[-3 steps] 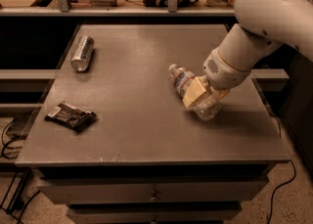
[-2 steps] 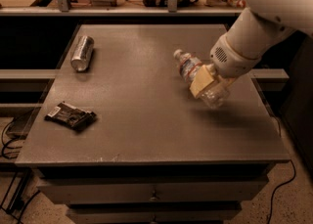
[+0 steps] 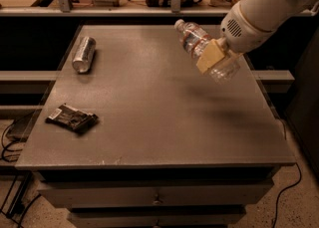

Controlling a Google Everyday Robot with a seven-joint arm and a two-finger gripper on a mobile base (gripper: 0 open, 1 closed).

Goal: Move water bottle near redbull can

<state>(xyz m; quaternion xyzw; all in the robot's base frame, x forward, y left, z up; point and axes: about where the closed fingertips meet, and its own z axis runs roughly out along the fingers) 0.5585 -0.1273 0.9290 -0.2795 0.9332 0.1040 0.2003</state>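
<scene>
In the one camera view, our pincer (image 3: 212, 57) sits over the right side of the table (image 3: 149, 122), at the end of the thick white arm (image 3: 264, 8) that comes in from the upper right corner. It is clamped around the water bottle (image 3: 192, 38): a tan finger (image 3: 210, 56) lies flat across the clear ribbed body, roughly at its middle, and the bottle shows on either side of it.

We see the bottle held off the table, with a soft dark shadow spread on the surface below and a little nearer to us. It is tilted, its white cap (image 3: 179, 24) pointing up and to the left towards the far edge, and its base lower and to the right, close under the wrist of the arm. The reddish-white label band sits just below the cap.

The redbull can (image 3: 83, 54) lies on its side near the far left corner of the table, well apart from the bottle. A flat dark snack packet (image 3: 72, 118) lies on the left side too, nearer to us than the can and apart from it.
</scene>
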